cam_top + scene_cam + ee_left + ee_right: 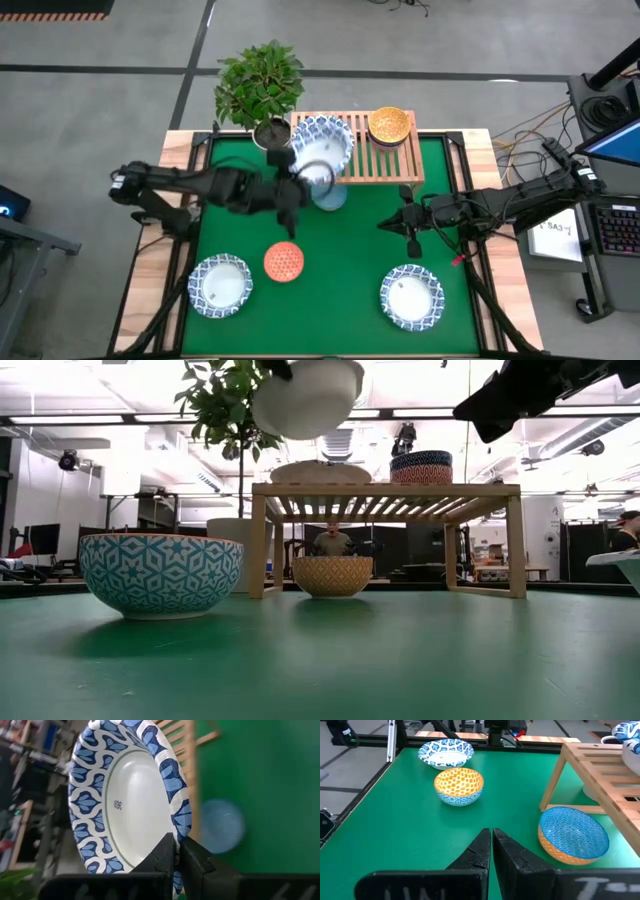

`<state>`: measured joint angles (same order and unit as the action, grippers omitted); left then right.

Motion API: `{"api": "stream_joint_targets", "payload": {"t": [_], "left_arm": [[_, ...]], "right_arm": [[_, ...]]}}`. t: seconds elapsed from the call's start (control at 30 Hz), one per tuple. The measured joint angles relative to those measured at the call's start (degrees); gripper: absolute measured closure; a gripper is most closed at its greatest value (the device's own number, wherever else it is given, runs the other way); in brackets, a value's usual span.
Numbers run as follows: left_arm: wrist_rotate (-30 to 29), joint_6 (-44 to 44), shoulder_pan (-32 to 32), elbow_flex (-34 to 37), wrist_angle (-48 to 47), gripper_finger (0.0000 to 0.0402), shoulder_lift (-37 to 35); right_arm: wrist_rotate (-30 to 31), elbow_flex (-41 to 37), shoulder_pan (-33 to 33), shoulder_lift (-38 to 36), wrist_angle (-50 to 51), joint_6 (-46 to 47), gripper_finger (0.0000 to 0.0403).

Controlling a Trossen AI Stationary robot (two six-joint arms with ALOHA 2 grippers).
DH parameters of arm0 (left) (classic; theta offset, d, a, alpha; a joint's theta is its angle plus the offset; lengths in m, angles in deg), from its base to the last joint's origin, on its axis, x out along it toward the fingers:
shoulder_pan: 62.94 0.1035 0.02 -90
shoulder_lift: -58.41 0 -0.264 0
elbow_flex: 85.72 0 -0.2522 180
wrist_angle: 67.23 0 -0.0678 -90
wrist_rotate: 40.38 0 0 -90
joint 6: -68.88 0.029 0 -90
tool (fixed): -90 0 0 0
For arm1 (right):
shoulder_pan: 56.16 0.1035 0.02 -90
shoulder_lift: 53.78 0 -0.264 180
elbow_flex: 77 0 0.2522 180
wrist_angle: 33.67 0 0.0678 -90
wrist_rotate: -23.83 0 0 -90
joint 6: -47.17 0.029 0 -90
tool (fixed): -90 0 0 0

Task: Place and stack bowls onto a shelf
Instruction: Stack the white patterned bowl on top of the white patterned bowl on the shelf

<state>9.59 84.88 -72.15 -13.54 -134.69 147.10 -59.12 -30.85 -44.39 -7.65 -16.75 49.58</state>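
Observation:
My left gripper [303,178] is shut on a wide white bowl with a blue patterned rim [322,140], held high over the left part of the light-wood shelf [385,160]; the bowl also shows in the low view [308,395]. Another wide bowl [320,472] sits on the shelf top below it. A small bowl with a mustard inside [388,123] stands on the shelf's right part. A pale blue bowl [330,195] rests on the table at the shelf's front. My right gripper [411,232] is shut and empty above the table's right half. My left gripper pinches the white bowl's rim [176,827] between its two fingers, one finger inside the bowl and one on the outer wall. The bowl is lifted clear, above the shelf top, roughly upright with its open side up [308,395].
An orange-red bowl [284,262] and two wide white bowls [220,285] [411,296] stand on the green mat toward the near edge. A potted plant [260,90] stands at the shelf's left end. A person [332,540] sits in the room behind the table.

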Motion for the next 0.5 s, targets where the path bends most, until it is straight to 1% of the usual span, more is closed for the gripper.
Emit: {"api": "stream_joint_targets", "payload": {"t": [0.1, 0.23, 0.37, 0.5], "left_arm": [[0.17, 3.37, 4.21, 0.00, 1.96, 0.0401, 0.27], [0.99, 6.59, 8.23, 0.00, 4.70, 0.0401, 0.39], [5.01, 7.51, 11.17, 0.00, 6.54, 0.0401, 0.37], [7.77, 7.40, 13.11, 0.00, 7.82, 0.0401, 0.37]], "right_arm": [[0.00, 0.00, 0.00, 0.00, 0.00, -0.04, 0.0394], [0.00, -0.02, 0.00, 0.00, 0.02, -0.02, 0.0394], [0.00, -0.02, 0.00, 0.00, 0.04, -0.32, 0.0394], [0.01, -0.04, 0.00, 0.02, 0.04, -1.47, 0.0394]]}}
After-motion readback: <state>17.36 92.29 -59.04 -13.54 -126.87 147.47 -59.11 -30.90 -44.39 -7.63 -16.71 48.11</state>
